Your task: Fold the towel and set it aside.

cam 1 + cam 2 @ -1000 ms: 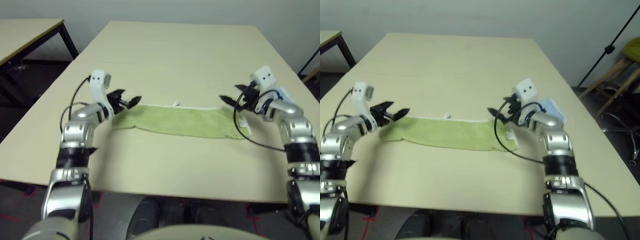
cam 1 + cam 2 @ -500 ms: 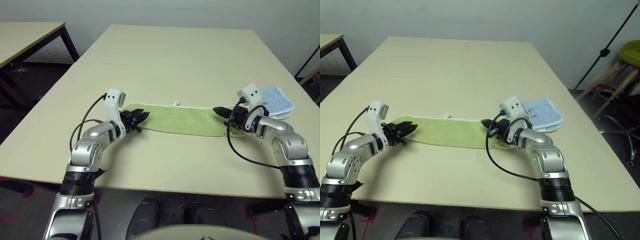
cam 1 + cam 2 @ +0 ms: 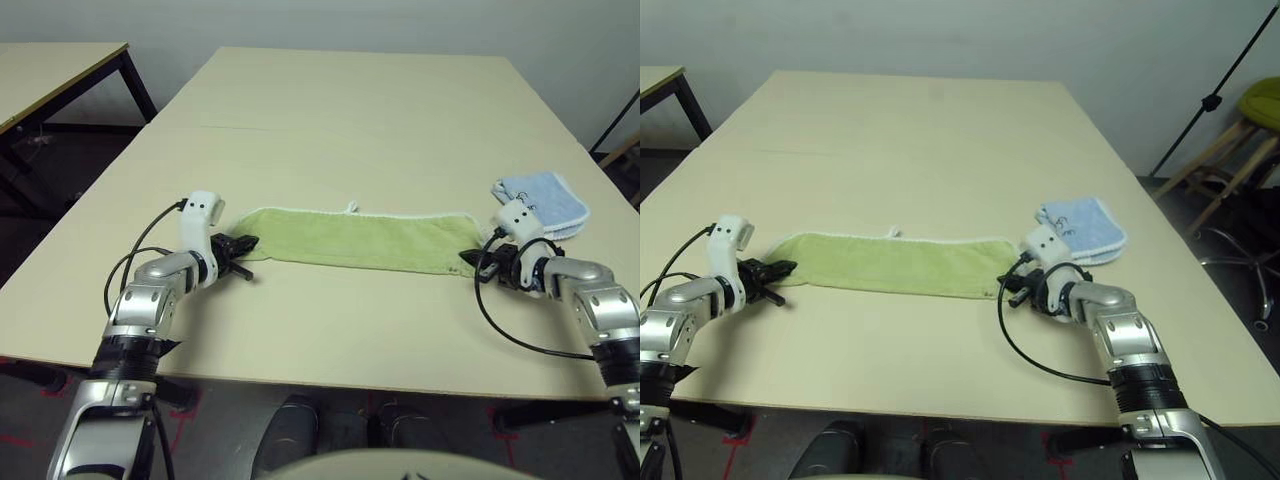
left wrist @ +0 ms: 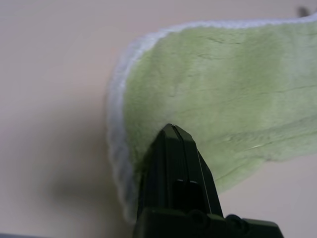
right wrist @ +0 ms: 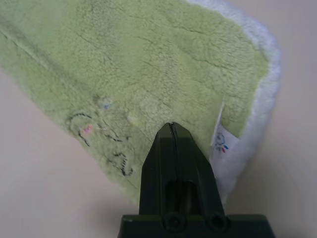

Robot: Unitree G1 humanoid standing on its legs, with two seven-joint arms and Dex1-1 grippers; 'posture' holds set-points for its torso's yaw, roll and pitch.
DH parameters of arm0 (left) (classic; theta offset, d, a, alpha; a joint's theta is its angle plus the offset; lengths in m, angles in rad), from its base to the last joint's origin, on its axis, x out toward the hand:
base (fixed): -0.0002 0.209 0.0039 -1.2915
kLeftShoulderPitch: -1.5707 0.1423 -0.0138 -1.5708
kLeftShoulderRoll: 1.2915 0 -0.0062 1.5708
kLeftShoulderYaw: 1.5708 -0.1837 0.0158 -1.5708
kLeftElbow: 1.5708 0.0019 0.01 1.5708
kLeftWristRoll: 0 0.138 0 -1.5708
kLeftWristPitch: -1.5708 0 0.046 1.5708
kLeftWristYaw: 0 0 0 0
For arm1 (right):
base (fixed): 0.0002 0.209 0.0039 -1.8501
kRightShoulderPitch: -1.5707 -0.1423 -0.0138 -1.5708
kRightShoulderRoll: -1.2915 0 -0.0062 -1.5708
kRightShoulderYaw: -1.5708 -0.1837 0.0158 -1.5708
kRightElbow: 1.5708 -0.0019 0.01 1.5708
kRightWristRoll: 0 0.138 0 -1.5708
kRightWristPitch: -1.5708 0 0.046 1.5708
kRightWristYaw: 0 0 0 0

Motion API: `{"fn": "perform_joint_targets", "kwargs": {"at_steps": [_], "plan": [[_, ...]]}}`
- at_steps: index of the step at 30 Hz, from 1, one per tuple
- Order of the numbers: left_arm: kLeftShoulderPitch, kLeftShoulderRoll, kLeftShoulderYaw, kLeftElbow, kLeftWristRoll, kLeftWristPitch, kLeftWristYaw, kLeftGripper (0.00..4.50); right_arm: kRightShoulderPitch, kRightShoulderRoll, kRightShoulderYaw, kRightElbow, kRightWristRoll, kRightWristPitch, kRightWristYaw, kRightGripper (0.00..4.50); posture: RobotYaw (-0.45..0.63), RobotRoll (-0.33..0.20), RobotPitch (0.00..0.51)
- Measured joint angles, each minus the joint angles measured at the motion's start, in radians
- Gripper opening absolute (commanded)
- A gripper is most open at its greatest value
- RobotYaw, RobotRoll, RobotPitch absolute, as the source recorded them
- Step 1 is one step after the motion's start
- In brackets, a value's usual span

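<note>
On the bench (image 3: 330, 120): lime-green towel (image 3: 350, 240) folded into a strip | both tools (image 4: 173, 126) (image 5: 172, 125) closed together at its ends | further folding judged in hand; crosswise fold needed next

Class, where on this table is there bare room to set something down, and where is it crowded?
Bare: the wide stretch of table beyond the green towel, and the strip between the towel and the near edge, flanked by the two arms. Crowded: the towel's right end, where the right gripper and blue cloth sit close together.
</note>
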Motion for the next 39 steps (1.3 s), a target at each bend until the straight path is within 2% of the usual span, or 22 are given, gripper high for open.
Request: {"fn": "perform_joint_targets", "kwargs": {"at_steps": [6,8,9,11,15,19,20,21,22,30,36,39], "plan": [[-0.045,0.029,-0.006,0.08,0.023,-0.06,-0.051,0.01,-0.012,-0.037,-0.034,0.037,0.015,0.025,0.021,0.0,0.08,0.0,0.07],[-0.064,0.03,0.004,0.095,0.016,-0.075,-0.067,0.6,-0.012,-0.04,-0.097,0.018,0.084,0.133,0.032,0.0,0.08,0.0,0.07],[-0.072,0.029,0.011,0.097,0.01,-0.089,-0.077,0.93,-0.012,-0.048,-0.124,0.0,0.114,0.191,0.032,0.17,0.08,0.0,0.07],[-0.092,0.027,0.032,0.097,-0.019,-0.141,-0.116,1.55,-0.012,-0.084,-0.196,-0.056,0.184,0.344,0.031,0.6,0.09,0.0,0.07],[-0.122,0.021,0.061,0.094,-0.089,-0.244,-0.246,2.94,-0.019,-0.135,-0.34,-0.123,0.322,0.626,0.024,2.07,0.08,0.0,0.068],[-0.145,0.018,0.062,0.11,-0.134,-0.318,-0.365,4.32,-0.013,-0.137,-0.435,-0.149,0.392,0.811,-0.03,3.54,0.07,0.0,0.066],[-0.157,0.018,0.062,0.124,-0.142,-0.335,-0.396,4.5,-0.01,-0.137,-0.457,-0.163,0.404,0.855,-0.047,3.96,0.07,0.0,0.066],[-0.173,0.019,0.062,0.14,-0.154,-0.35,-0.435,4.5,-0.004,-0.136,-0.48,-0.188,0.414,0.908,-0.072,4.3,0.06,0.0,0.066],[-0.185,0.021,0.062,0.149,-0.161,-0.357,-0.462,4.5,0.004,-0.136,-0.492,-0.21,0.422,0.942,-0.091,4.45,0.06,0.0,0.066],[-0.272,0.036,0.043,0.255,-0.161,-0.39,-0.631,4.5,0.037,-0.046,-0.569,-0.286,0.446,1.165,-0.196,4.45,0.05,0.0,0.07],[-0.305,0.035,0.033,0.284,-0.155,-0.399,-0.666,4.5,0.034,0.05,-0.576,-0.287,0.494,1.168,-0.274,4.45,0.05,0.0,0.067],[-0.306,0.034,0.033,0.284,-0.155,-0.399,-0.671,4.5,-0.002,0.121,-0.58,-0.283,0.513,1.168,-0.331,4.45,0.06,0.0,0.065]]}}
